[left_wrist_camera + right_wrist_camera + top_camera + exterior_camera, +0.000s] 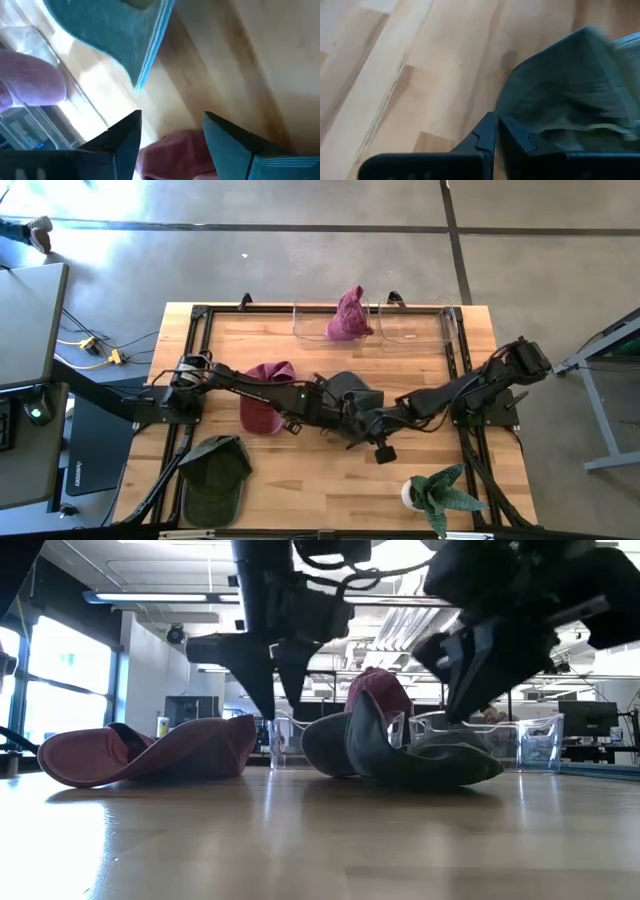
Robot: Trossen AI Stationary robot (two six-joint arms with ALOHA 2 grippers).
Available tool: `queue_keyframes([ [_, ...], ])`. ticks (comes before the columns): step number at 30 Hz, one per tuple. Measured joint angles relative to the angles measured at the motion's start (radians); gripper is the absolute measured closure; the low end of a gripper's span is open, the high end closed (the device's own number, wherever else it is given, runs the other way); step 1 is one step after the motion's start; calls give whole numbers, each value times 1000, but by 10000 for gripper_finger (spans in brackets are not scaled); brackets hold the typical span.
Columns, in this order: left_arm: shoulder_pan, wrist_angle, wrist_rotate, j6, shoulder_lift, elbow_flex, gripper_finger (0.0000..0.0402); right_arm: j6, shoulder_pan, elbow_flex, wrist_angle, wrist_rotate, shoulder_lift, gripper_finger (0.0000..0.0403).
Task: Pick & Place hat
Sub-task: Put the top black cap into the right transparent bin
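Both grippers over the middle of the surface [420, 470]: the grey hat [352, 392] lies just in front of the clear bins [375, 325], the right gripper [496, 132] pinched closed at its edge, though whether fabric is caught I can't tell. The left gripper [170, 132] hangs beside it, fingers spread and empty. Next, I reckon, the right gripper opens again. Maroon hat [262, 395] and green cap [213, 475] wait nearby; potted plant [440, 495] at the corner, bright workshop behind
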Motion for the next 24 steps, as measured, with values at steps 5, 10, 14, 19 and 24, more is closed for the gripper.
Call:
queue_keyframes([
  [5,-96,138,47,48,1,0,221,61,73,1,-138,162,-133,400],
  [10,-179,358,121,147,1,0,256,191,182,1,-263,325,-277,394],
  [14,-187,556,235,202,25,1,275,216,255,1,-279,433,-344,400],
  [19,-138,668,165,367,91,1,275,214,306,2,-275,469,-374,397],
  [24,-74,684,133,439,137,6,228,213,325,2,-286,474,-374,395],
])
